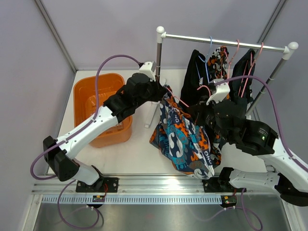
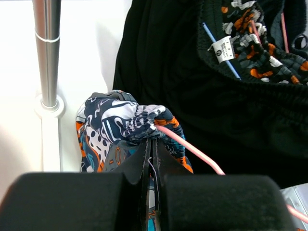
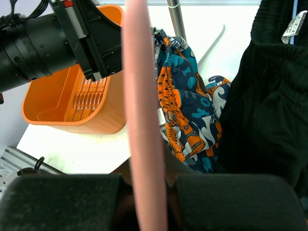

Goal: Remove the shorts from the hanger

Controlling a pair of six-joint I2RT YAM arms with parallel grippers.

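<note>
The left pincer [image 2: 151, 138] is shut tight on the bunched waistband of the teal-and-orange patterned shorts [image 1: 185, 139]. The right pincer [image 3: 145, 185] is clamped on the pink hanger [image 3: 139, 96] that carries them. With cloth in one and hanger in the other, the two can be drawn apart. The shorts hang between the arms above the table [image 1: 130, 154], off the rail [image 1: 226, 42]. Their waistband is at the left fingertips and the body drapes just beside the right pincer. The hanger's arm seems to run into the waistband, though folds hide its tip. The orange basket [image 1: 98, 103] sits near the left arm, probably the drop spot.
</note>
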